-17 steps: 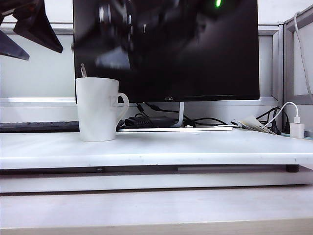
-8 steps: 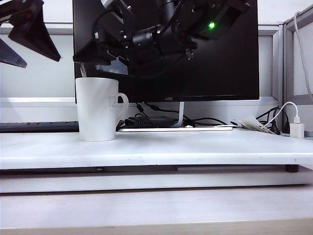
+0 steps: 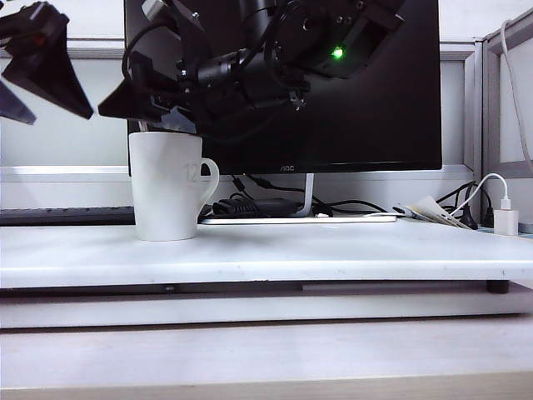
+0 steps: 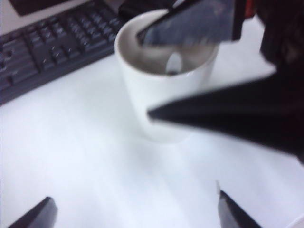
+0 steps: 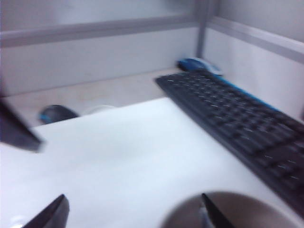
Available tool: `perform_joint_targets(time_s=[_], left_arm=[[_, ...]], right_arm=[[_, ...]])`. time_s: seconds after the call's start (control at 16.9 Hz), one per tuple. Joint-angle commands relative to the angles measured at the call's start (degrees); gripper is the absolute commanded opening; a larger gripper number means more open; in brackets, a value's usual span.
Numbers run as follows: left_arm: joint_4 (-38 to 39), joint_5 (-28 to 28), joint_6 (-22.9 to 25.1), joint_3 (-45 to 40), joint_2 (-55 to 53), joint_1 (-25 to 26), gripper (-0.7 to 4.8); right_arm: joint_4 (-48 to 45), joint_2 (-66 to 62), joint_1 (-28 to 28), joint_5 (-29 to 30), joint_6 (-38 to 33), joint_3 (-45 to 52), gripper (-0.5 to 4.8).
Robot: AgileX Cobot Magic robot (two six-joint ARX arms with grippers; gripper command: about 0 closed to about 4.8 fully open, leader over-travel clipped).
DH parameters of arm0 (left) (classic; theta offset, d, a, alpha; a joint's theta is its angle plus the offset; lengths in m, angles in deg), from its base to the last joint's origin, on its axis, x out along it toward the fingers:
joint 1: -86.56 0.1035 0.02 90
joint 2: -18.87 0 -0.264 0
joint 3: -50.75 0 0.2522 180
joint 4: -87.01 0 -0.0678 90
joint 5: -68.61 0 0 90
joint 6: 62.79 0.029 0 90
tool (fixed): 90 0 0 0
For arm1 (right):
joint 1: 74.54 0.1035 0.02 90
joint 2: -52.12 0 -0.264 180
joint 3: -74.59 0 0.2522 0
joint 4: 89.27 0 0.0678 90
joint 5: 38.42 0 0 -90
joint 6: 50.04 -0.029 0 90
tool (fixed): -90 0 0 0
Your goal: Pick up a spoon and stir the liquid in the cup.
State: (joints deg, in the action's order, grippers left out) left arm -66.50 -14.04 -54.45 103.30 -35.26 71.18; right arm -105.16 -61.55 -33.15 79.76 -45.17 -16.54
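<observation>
White cup (image 3: 166, 186) upright on white table (image 3: 333, 250), left of centre in ext. view, loop handle toward monitor (image 3: 366, 108) side, faint "12" near handle. Spoon (image 3: 142, 126) inside cup, thin handle tip poking above rim at far-left edge; handle tip seen in left wrist view (image 4: 174, 63) at cup rim. Right gripper (image 3: 146, 108) low over cup mouth, reaching across from right, fingers spread wide, nothing pinched; in right wrist view fingertips (image 5: 47, 214) apart w/ cup rim (image 5: 232, 209) just below. Left gripper (image 3: 33, 71) high at upper left, well clear of cup, fingers fully spread, empty. Keyboard (image 4: 47, 52) behind cup. Charger (image 3: 505, 218) at far right w/ white cable.
</observation>
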Motion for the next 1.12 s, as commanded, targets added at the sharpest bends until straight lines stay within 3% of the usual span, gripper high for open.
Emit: perform_joint_targets(time_s=[0.06, 0.18, 0.3, 0.77, 1.0, 1.12], left_arm=[[1.7, -1.2, 0.2, 0.4, 0.2, 0.1, 4.65], [2.6, -1.2, 0.3, 0.4, 0.2, 0.1, 4.65], [3.1, -1.2, 0.3, 0.4, 0.2, 0.1, 4.65], [-1.0, -1.1, 0.2, 0.4, 0.2, 0.1, 4.65], [-11.9, 0.8, -3.2, 0.5, 0.2, 0.0, 4.66], [-15.6, 2.6, -3.2, 0.5, 0.1, 0.0, 4.66]], right_arm=[[-0.4, 0.0, 0.2, -1.3, 0.1, -0.1, 1.77], [-0.4, 0.0, 0.2, -1.4, 0.1, -0.1, 1.02], [-0.2, 0.0, 0.2, -1.3, 0.1, -0.1, -0.07], [-0.1, 5.0, -1.3, -1.2, -0.6, -0.1, -0.06], [1.3, 11.5, -4.3, 0.3, -9.2, -0.2, -0.06], [8.0, 11.1, -6.4, 3.3, -14.6, -4.0, -0.06]])
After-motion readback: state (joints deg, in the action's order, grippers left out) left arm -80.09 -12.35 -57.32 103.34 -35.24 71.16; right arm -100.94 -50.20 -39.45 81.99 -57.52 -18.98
